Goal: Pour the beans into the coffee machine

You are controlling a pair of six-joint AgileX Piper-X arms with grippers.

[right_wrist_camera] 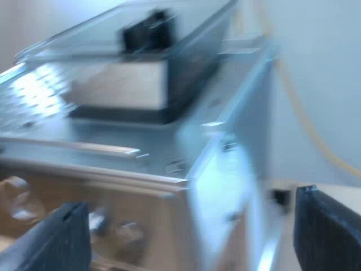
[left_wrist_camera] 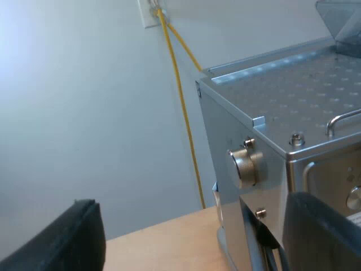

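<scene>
Left jaws: my two black fingers (left_wrist_camera: 62,240) are nearest the left wrist camera. They stand wide apart and hold nothing. One finger sits before the wall (left_wrist_camera: 73,113), the other before the machine's front corner.
Right jaws: my two black fingers (right_wrist_camera: 330,231) are just as near in the right wrist view. They are also spread wide with nothing between them, and the machine's front corner shows through the gap.
Espresso machine (left_wrist_camera: 225,124): a metal body standing on the surface, close ahead of my left jaws, seen from its side and front corner. From the right wrist it (right_wrist_camera: 225,186) is also close ahead, seen from the opposite corner and smeared.
Bean hopper (left_wrist_camera: 344,22): a tinted clear box on the machine's top, at the far end of the top plate from my left jaws. In the right wrist view the hopper (right_wrist_camera: 186,51) sits above and beyond my right jaws, with its clear lid on.
Lid grip (right_wrist_camera: 144,31): a dark piece on the hopper lid.
Top plate (left_wrist_camera: 299,90): dimpled metal with a small rail (left_wrist_camera: 344,119) near its front edge.
Side fitting (left_wrist_camera: 246,166): a round ribbed metal piece sticking out of the side panel, just under the top edge.
Front knobs (right_wrist_camera: 130,234): round metal knobs on the machine's front, between my right fingers.
Yellow cable (left_wrist_camera: 180,107): runs from a wall outlet (left_wrist_camera: 148,14) down behind the machine to the surface.
Surface (left_wrist_camera: 169,243): pale wood, carrying the machine.
</scene>
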